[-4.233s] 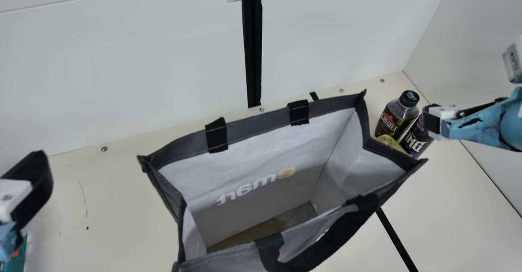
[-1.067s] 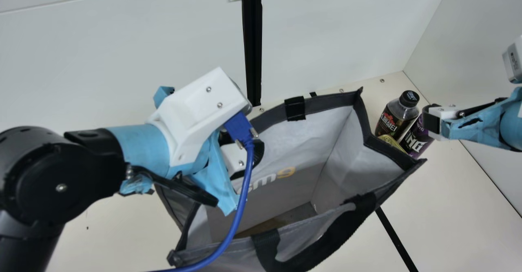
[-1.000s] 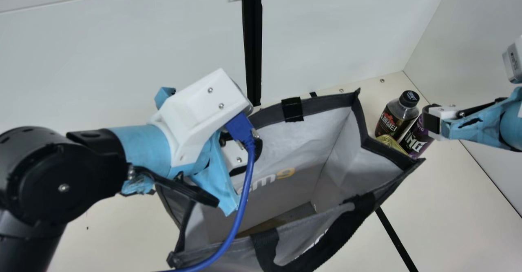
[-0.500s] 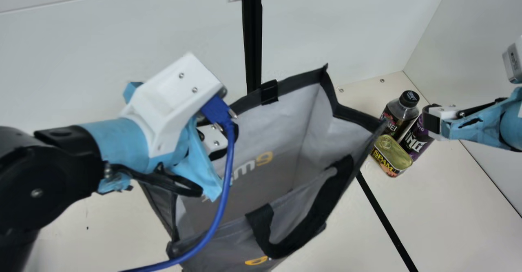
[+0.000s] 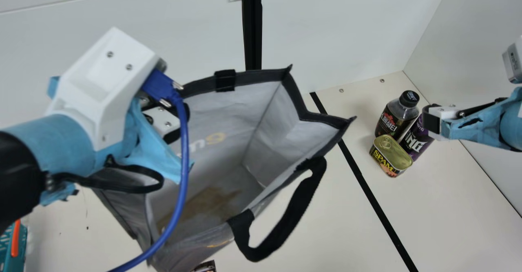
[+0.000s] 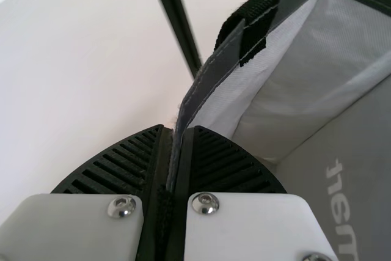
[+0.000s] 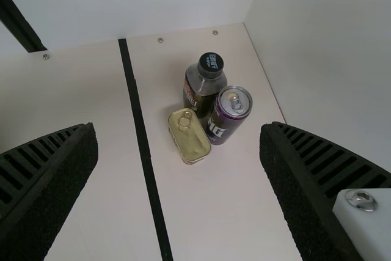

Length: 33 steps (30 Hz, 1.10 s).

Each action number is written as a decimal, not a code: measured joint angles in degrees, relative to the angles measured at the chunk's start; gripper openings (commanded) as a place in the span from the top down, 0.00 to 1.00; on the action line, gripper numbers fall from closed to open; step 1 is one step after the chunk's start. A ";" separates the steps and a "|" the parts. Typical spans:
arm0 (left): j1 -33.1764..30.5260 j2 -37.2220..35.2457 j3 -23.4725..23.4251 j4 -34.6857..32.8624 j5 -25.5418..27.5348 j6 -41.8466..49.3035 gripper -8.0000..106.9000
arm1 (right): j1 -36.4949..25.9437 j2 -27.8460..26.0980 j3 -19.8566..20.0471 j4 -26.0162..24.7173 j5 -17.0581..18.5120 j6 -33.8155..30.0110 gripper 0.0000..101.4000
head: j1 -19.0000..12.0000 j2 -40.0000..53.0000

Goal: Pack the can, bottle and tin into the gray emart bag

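Observation:
In the main view my left gripper [image 5: 173, 121] is at the far rim of the gray emart bag [image 5: 261, 74]; in the left wrist view the left gripper [image 6: 174, 163] is shut on the bag's rim [image 6: 208, 80]. The bag hangs tilted, its mouth toward the camera. My right gripper [image 5: 431, 119] stands at the right, over the can's upper part; in its wrist view the right gripper [image 7: 177, 169] is wide open with nothing between its fingers. The dark bottle [image 5: 393, 119], purple can [image 5: 416, 141] and gold-lidded tin [image 5: 389, 155] stand close together on the table.
A teal object with an orange part [image 5: 14, 239] lies at the left edge of the table [image 5: 346, 223]. A small dark printed item [image 5: 205, 266] shows below the bag. White walls stand behind and at the right.
My left arm came in from the left, took hold of the bag's rim and carried the bag left, uncovering the tin and the table beside it. The right arm has stayed still.

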 measured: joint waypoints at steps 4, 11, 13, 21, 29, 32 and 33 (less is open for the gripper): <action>-0.36 -1.84 1.41 5.07 0.10 -3.10 0.84 | 0.00 0.00 0.00 0.00 0.00 0.00 0.10 | 0.00 0.00; -1.06 -5.26 4.90 13.68 0.10 -8.60 0.84 | 0.00 0.00 0.00 0.00 0.00 0.00 0.10 | 0.00 0.00; -1.34 -6.31 6.17 16.50 -0.03 -10.51 0.84 | 0.00 0.00 0.00 0.00 0.00 0.00 0.10 | 0.00 0.00; -2.89 -10.15 12.30 27.73 -0.03 -18.24 0.84 | 0.00 0.00 0.00 0.00 0.00 0.00 0.10 | 0.00 0.00; -6.25 -13.78 20.39 41.42 -0.03 -27.08 0.84 | 0.00 0.00 0.00 0.00 0.00 0.00 0.10 | 0.00 0.00; -7.96 -14.84 23.91 46.63 -0.03 -30.39 0.84 | 0.00 0.00 0.00 0.00 0.00 0.00 0.10 | 0.00 0.00; -8.41 -15.08 24.96 48.48 -0.03 -31.59 0.84 | 0.00 0.00 0.00 0.00 0.00 0.00 0.10 | 0.00 0.00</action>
